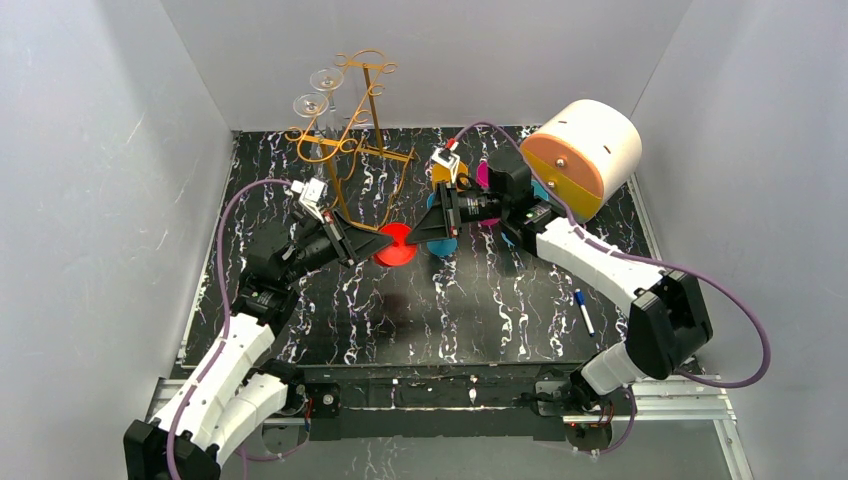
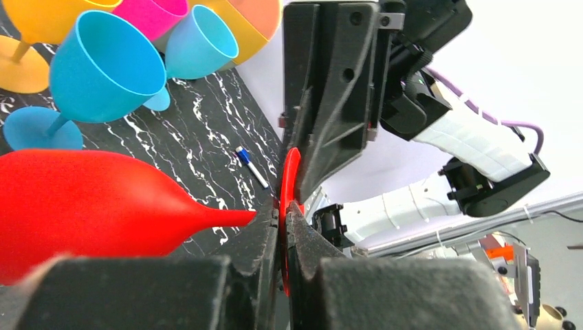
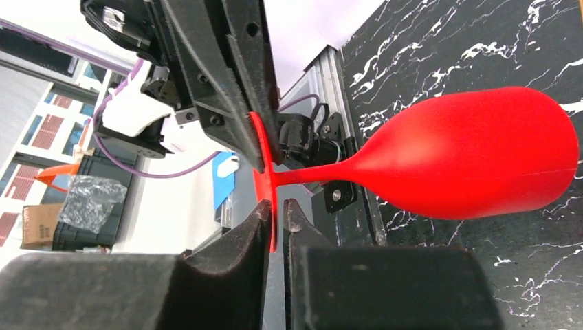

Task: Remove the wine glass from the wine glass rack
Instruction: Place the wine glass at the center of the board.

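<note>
While the left hand (image 2: 282,210) pinches the red wine glass (image 2: 89,206) by its foot, the right hand (image 3: 276,206) does too. Both are nearly closed

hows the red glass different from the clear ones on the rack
The red glass is opaque red; the clear glasses are see-through. The red glass is off the wine glass rack, its foot pinched by the left tool and the right tool; the clear glasses are on the rack. Both kinds are wine glasses.
</note>
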Available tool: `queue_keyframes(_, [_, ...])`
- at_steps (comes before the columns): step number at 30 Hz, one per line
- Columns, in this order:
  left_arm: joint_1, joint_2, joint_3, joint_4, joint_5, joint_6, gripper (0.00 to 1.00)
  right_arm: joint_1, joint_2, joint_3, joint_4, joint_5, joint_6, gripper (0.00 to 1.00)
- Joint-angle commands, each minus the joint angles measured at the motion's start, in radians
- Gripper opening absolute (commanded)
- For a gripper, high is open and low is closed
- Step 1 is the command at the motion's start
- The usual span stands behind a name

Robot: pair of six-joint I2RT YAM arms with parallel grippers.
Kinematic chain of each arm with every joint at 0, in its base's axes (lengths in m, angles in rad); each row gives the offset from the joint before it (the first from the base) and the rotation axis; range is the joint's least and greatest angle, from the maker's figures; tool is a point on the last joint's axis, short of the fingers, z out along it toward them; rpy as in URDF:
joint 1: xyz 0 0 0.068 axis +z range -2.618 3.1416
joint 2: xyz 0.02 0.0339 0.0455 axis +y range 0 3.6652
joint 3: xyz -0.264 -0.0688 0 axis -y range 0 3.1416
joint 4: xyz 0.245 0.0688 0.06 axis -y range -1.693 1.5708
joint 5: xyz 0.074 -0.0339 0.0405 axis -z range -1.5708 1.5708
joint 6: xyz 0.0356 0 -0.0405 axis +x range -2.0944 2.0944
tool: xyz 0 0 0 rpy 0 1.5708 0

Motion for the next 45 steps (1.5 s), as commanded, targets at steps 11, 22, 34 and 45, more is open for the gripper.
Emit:
queue_keyframes(11, [-0.03,-0.041,0.058,-0.206,-0.015,0.126,0.44,-0.003,-0.064,0.018,-0.028,0.12,-0.048,0.01])
queue_keyframes(22, [-0.033,-0.031,0.049,-0.182,-0.005,0.061,0.4,-0.003,-0.086,0.0,-0.014,0.174,-0.06,0.01])
queue_keyframes(34, [-0.156,0.032,-0.024,0.107,-0.138,-0.079,0.04,-0.003,-0.096,-0.021,0.042,0.126,-0.051,0.01])
queue_keyframes(45, [-0.163,-0.046,-0.065,0.113,-0.257,-0.07,0.23,-0.003,-0.094,-0.024,0.033,0.135,-0.064,0.01])
